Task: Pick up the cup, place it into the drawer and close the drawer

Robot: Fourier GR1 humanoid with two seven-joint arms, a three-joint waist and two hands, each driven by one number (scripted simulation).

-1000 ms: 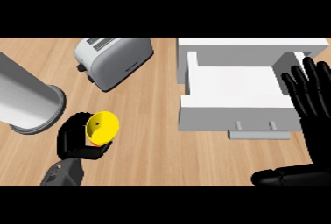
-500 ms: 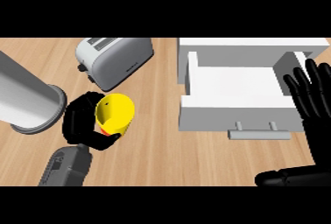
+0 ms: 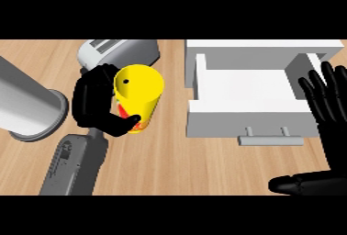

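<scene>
- While the left hand has its black fingers curled round the tall yellow cup, left of centre, it could slip sideways.
- Swinging right, the cup might clip the open white drawer's wall.
- At right, the right hand rests with straight fingers, above the wooden desk.
</scene>
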